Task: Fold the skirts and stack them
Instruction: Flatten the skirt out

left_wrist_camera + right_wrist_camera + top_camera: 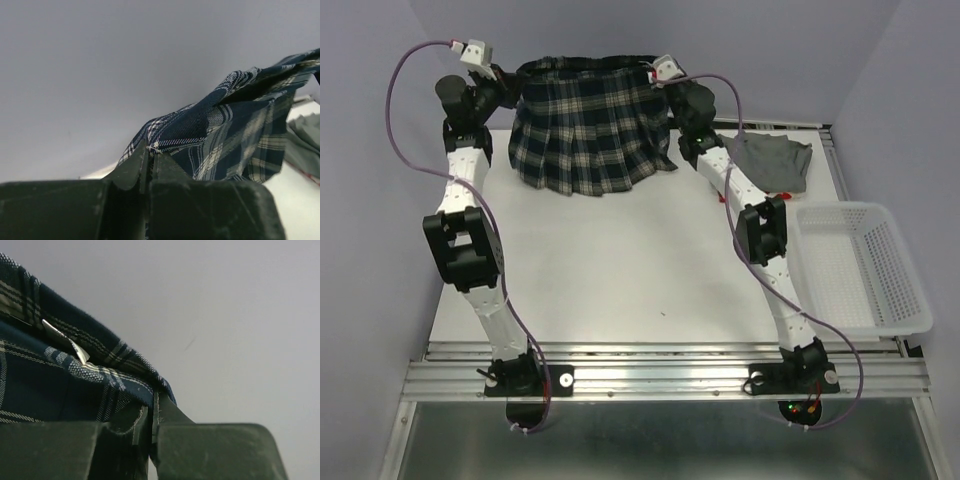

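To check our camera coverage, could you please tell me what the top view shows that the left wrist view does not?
Only the top view shows the whole plaid skirt hanging spread between both pincers, the right pincer, and the white basket on the right. Only the left wrist view shows up close the left pincer shut on the skirt's edge. Both show the plaid skirt, the grey skirt and a bit of the white table.
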Motion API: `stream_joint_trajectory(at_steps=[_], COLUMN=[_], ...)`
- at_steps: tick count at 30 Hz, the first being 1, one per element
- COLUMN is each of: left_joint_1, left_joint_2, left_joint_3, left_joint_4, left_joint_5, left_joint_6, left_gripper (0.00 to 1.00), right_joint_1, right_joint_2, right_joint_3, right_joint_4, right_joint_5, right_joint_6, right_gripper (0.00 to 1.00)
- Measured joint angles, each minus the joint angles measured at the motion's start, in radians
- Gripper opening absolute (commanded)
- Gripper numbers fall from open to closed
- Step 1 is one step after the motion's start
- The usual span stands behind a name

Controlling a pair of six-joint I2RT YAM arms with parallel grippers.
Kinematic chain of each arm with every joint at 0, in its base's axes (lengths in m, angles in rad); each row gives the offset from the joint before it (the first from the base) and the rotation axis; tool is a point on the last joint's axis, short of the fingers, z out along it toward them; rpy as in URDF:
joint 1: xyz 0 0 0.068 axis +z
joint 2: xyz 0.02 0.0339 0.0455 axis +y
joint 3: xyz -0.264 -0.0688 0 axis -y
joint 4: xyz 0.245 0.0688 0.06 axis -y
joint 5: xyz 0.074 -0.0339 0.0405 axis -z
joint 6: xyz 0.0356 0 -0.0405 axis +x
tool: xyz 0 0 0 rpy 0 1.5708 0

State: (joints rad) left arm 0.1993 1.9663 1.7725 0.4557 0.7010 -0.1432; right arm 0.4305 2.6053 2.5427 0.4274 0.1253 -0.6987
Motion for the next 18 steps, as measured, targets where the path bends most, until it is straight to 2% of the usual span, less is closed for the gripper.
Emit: stream_joint_trajectory(at_steps=[6, 8, 10, 11, 12, 14, 15, 16, 17, 18], left_joint_1=[-0.003, -0.002, 0.000, 0.002, 0.004, 0.012, 0.018, 0.027, 0.038, 0.050], left_joint_2=[0.006, -0.052, -0.122, -0.153, -0.198, -0.312, -0.348, -0.401, -0.434, -0.468], left_joint_3=[0.108, 0.039, -0.067, -0.114, -0.203, -0.440, -0.518, -0.643, -0.737, -0.843], left_joint_4=[0.159, 0.243, 0.301, 0.319, 0.362, 0.388, 0.388, 0.365, 0.344, 0.317], left_joint_5=[-0.005, 0.011, 0.041, 0.053, 0.067, 0.101, 0.113, 0.120, 0.126, 0.129], left_joint_6=[-0.005, 0.018, 0.066, 0.093, 0.129, 0.283, 0.327, 0.423, 0.495, 0.605], left_gripper=[0.00, 0.01, 0.06, 0.19, 0.27, 0.36, 0.37, 0.40, 0.43, 0.51], right_joint_1=[-0.020, -0.028, -0.037, -0.045, -0.048, -0.058, -0.057, -0.053, -0.049, -0.045], right_joint_2=[-0.069, -0.144, -0.227, -0.294, -0.338, -0.455, -0.483, -0.542, -0.576, -0.612], right_joint_3=[-0.013, -0.096, -0.219, -0.354, -0.436, -0.719, -0.804, -0.999, -1.127, -1.281], right_joint_4=[0.155, 0.208, 0.274, 0.331, 0.355, 0.449, 0.477, 0.533, 0.558, 0.576], right_joint_5=[-0.086, -0.130, -0.184, -0.239, -0.263, -0.372, -0.401, -0.468, -0.497, -0.546], right_joint_6=[0.081, 0.097, 0.113, 0.114, 0.108, 0.042, 0.024, -0.041, -0.068, -0.120], right_gripper=[0.01, 0.01, 0.02, 0.01, 0.01, 0.01, 0.01, 0.01, 0.01, 0.02])
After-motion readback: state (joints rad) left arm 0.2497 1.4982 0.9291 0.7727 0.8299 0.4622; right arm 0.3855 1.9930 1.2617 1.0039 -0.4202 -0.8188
